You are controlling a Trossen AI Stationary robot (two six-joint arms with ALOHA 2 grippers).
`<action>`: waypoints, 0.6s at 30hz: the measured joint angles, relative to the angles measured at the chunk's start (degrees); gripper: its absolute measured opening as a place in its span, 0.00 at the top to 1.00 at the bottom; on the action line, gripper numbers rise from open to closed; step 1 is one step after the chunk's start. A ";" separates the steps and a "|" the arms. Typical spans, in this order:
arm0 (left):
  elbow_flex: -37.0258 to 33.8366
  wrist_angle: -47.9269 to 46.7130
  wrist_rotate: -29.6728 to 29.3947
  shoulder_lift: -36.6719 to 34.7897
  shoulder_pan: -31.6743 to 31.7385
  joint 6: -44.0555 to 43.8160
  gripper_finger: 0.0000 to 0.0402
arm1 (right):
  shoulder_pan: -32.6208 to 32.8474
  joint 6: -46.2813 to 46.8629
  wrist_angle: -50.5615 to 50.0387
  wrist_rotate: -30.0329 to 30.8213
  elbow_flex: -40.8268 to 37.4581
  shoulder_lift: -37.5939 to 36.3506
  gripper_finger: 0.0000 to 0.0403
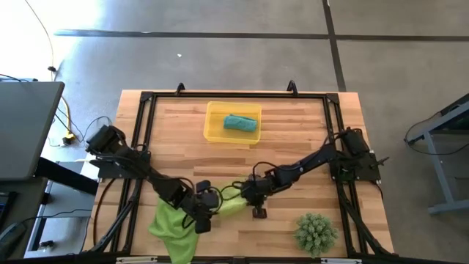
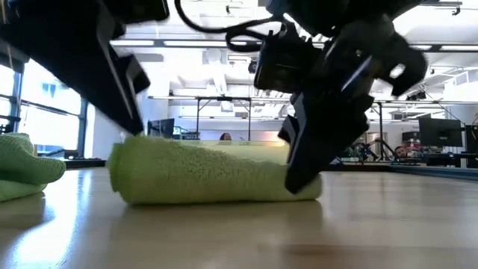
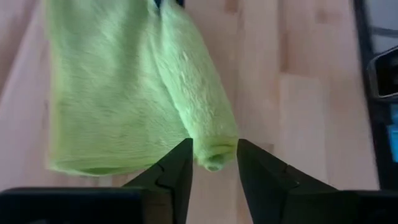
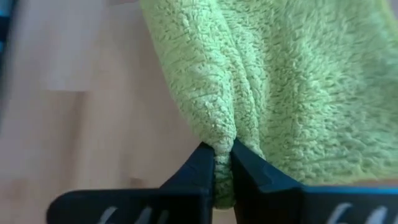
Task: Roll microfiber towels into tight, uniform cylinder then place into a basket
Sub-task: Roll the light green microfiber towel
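One lime-green partly rolled towel (image 2: pixel 213 175) lies near the table's front edge between both arms; the teal roll (image 1: pixel 241 123) already sits in the basket (image 1: pixel 212 132). Our right gripper (image 4: pixel 222 163) pinches one end of the roll, while our left gripper (image 3: pixel 214 163) stands narrowly parted above the other end. Next, we judge, the rolling must go on.
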 joint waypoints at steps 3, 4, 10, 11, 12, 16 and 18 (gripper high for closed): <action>0.09 0.99 -2.41 -1.16 -0.47 2.03 0.71 | -1.54 2.29 1.69 -7.66 -0.09 0.15 0.99; 0.08 1.09 -3.36 -1.29 -0.74 2.78 0.71 | -1.99 3.21 2.23 -9.43 -0.13 0.19 0.99; 0.13 3.33 -9.78 -0.52 -1.51 3.44 0.71 | -4.67 10.79 3.04 -14.15 -0.22 0.32 0.97; 0.10 3.09 -10.38 -0.32 -1.51 2.95 0.71 | -5.13 12.05 3.18 -14.71 -0.22 0.32 0.96; 0.07 3.22 -10.62 -0.20 -1.51 2.64 0.70 | -5.53 12.88 3.14 -15.38 -0.24 0.32 0.96; 0.20 4.65 -10.59 1.49 -1.47 3.36 0.68 | -6.84 14.63 3.14 -15.06 -0.26 0.32 0.96; 0.20 5.00 -10.61 2.75 -1.49 3.91 0.66 | -7.39 14.72 3.06 -14.67 -0.26 0.30 0.96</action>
